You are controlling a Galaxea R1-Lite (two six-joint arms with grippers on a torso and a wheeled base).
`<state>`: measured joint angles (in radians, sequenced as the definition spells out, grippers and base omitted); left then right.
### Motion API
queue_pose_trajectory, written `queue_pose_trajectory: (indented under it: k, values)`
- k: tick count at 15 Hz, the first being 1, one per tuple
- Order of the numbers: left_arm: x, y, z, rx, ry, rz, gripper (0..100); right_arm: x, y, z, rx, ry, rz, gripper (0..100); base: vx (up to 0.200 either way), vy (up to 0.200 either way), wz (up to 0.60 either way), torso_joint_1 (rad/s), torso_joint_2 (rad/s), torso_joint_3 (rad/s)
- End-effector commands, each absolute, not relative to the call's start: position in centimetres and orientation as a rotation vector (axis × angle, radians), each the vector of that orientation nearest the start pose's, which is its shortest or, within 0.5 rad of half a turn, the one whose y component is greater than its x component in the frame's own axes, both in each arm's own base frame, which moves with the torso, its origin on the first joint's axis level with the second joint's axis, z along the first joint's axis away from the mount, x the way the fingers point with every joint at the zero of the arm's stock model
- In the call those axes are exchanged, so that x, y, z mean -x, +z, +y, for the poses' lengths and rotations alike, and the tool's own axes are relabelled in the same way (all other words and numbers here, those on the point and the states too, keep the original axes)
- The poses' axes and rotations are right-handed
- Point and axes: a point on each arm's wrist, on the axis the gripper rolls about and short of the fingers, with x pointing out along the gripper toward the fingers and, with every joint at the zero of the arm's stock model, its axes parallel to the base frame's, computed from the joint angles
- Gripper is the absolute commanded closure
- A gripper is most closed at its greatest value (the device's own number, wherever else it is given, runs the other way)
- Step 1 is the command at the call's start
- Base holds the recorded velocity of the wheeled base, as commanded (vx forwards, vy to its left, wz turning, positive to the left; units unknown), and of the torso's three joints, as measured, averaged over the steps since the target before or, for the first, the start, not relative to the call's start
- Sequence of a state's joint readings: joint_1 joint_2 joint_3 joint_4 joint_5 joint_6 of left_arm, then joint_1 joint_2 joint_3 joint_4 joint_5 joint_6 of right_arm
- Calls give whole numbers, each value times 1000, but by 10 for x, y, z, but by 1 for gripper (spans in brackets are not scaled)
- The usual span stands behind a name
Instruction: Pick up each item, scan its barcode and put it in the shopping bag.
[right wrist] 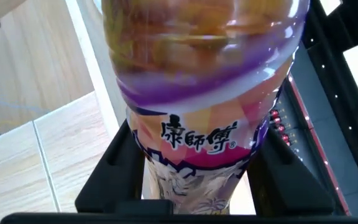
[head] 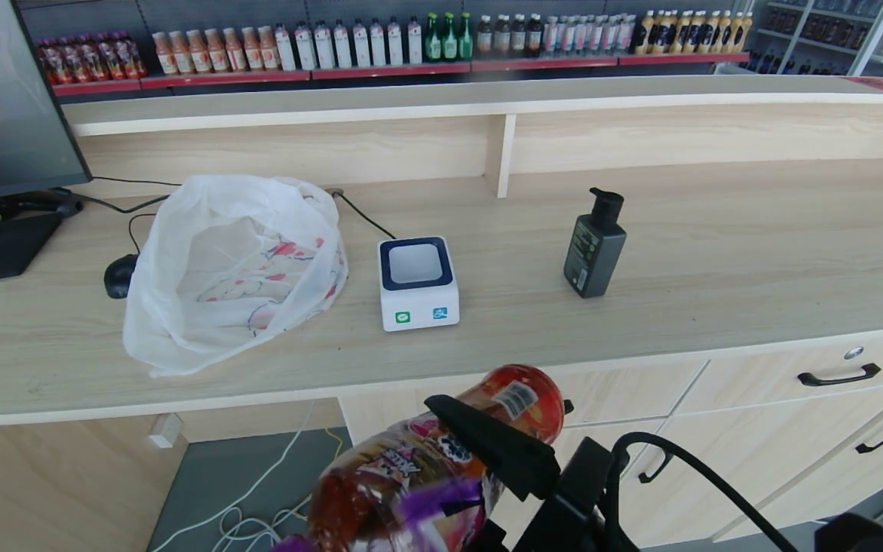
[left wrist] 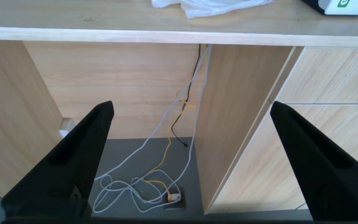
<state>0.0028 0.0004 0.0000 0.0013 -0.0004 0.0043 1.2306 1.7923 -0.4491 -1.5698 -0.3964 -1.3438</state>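
Observation:
My right gripper [head: 463,469] is shut on a drink bottle [head: 520,400] with red-brown liquid and a pink and purple label. It holds the bottle tilted in the air, in front of and a little above the counter's front edge. In the right wrist view the bottle [right wrist: 204,74] sits between the black fingers [right wrist: 114,163]. The white shopping bag [head: 234,268] lies open on the counter at the left. Beside it stands the white scanner [head: 418,282]. A black pump bottle [head: 595,245] stands upright to the right of the scanner. My left gripper [left wrist: 191,112] hangs open below the counter edge, holding nothing.
A monitor [head: 4,115] and a black mouse [head: 118,276] are at the counter's far left. Drawers with black handles [head: 838,377] line the counter front. Loose cables [left wrist: 148,180] lie on the floor under the counter. Shelves of bottles [head: 441,38] stand behind.

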Motion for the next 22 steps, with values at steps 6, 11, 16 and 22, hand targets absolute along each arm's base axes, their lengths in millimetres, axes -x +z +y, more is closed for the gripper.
queue_pose_trajectory:
  k: [6,11,16,22]
  values:
    - [23,75,0,-5,2,2,0,-99,172,251,1220,459,-685,100,0,0,0,0,0,0]
    - [23,75,0,-5,3,2,0,-98,173,250,1231,451,-694,100,0,0,0,0,0,0]
    - [23,75,0,-5,3,2,0,-100,177,254,1283,416,-722,100,0,0,0,0,0,0]
    - [23,75,0,-5,3,2,0,-100,182,254,1319,388,-747,100,0,0,0,0,0,0]
